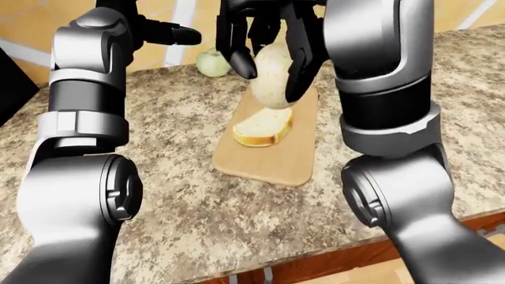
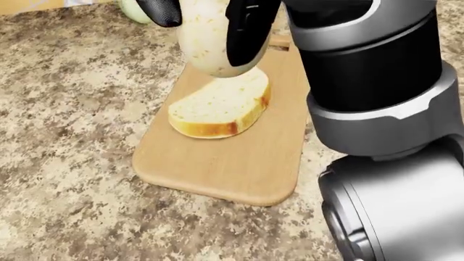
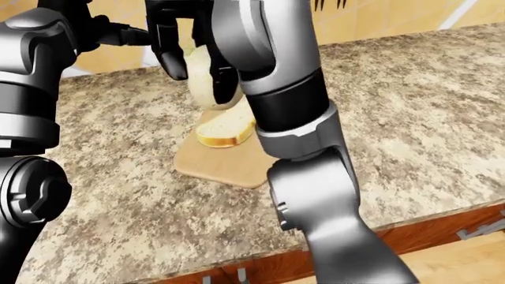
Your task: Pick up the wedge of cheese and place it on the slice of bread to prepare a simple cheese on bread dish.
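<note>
The pale cheese wedge (image 2: 205, 41) hangs just above the slice of bread (image 2: 217, 106), its lower tip close to the bread's upper edge; I cannot tell whether they touch. My right hand (image 1: 270, 81) is shut on the cheese, with black fingers (image 2: 246, 32) wrapped round both sides. The bread lies flat on a wooden cutting board (image 2: 232, 168). My left hand (image 1: 170, 32) is up at the top left of the left-eye view, fingers stretched out and empty, apart from the cheese.
A pale green round fruit (image 1: 211, 62) sits on the granite counter (image 1: 182, 195) just beyond the board's upper left. My right forearm (image 1: 383, 106) stands over the board's right side. The counter's edge (image 3: 442, 216) runs along the bottom.
</note>
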